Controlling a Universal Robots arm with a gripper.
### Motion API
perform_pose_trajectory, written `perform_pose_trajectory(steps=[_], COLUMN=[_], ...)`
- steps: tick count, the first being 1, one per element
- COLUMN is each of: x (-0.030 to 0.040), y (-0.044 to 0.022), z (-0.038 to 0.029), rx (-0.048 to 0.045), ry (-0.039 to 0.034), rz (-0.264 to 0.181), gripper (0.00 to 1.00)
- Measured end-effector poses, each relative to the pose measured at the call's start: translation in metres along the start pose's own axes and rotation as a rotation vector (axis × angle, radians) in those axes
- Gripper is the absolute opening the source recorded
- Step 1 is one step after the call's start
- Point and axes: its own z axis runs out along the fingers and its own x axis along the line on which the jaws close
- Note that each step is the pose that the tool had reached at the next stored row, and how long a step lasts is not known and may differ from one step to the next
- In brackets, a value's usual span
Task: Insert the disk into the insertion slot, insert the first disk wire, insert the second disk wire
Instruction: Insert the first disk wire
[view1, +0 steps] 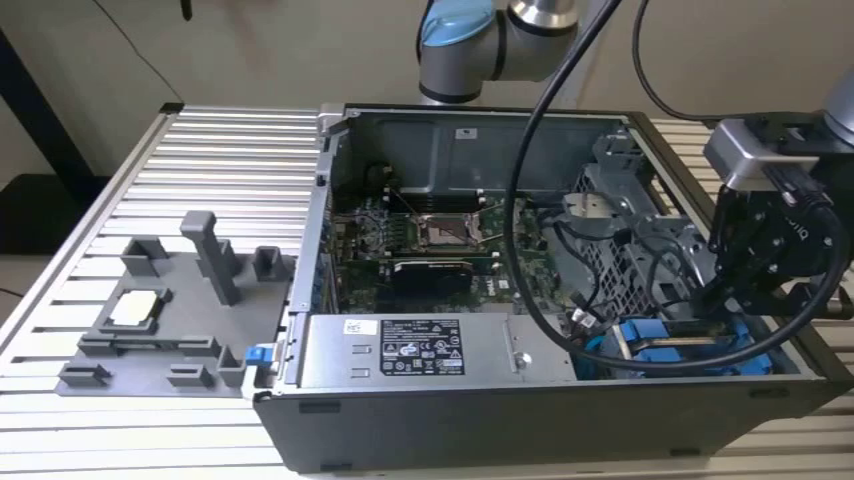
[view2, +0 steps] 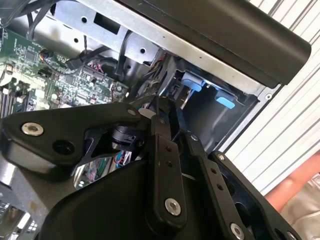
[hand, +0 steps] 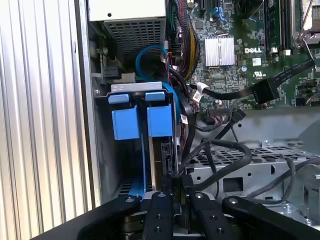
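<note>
The disk (hand: 158, 156) stands on edge in the insertion slot (hand: 106, 150), its blue frame tabs (hand: 160, 120) sticking out at the near end. In the exterior view the blue frame (view1: 667, 346) lies in the case's lower corner on the exterior view's right. My gripper (hand: 176, 183) sits at the disk's other end, fingers closed on a dark plug at the end of a black disk wire (hand: 220, 162). It hangs over the bay in the exterior view (view1: 721, 300). In the second wrist view the gripper (view2: 159, 107) points into the bay beside the blue tabs (view2: 193, 83).
The green motherboard (view1: 427, 250) fills the case's middle, and a long grey box with a sticker (view1: 414, 352) lies along its front. Loose black cables (hand: 260, 90) cross beside the bay. A grey fixture plate (view1: 160, 320) sits on the exterior view's left. A person's hand (view2: 300, 187) is outside the case.
</note>
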Motion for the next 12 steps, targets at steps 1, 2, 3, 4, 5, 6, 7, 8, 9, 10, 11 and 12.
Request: perform_pose_trajectory(steps=[1, 2, 3, 4, 5, 6, 7, 8, 9, 10, 11, 12], x=[0.0, 0.0001, 0.0001, 0.0001, 0.0001, 0.0001, 0.0001, 0.0, 0.0, 0.0001, 0.0001, 0.0], y=[0.0, -0.0001, -0.0001, -0.0002, -0.0004, -0.0006, -0.0008, -0.0009, -0.0009, -0.001, -0.0013, -0.0015], z=[0.0008, 0.0015, 0.002, 0.0023, 0.0025, 0.0026, 0.0027, 0.0028, 0.0029, 0.0031, 0.0032, 0.0033], rx=[0.0001, 0.0002, 0.0004, 0.0006, 0.0006, 0.0006, 0.0006, 0.0005, 0.0006, 0.0007, 0.0007, 0.0007], ry=[0.0021, 0.0039, 0.0062, 0.0087, 0.0097, 0.0099, 0.0103, 0.0107, 0.011, 0.0112, 0.0114, 0.0116], rz=[0.0, -0.001, -0.001, -0.002, -0.005, -0.008, -0.012, -0.016, -0.02, -0.024, -0.027, -0.03], gripper=[0.19, 0.19, 0.19, 0.19, 0.19, 0.19, 0.19, 0.19, 0.19, 0.19, 0.19, 0.19])
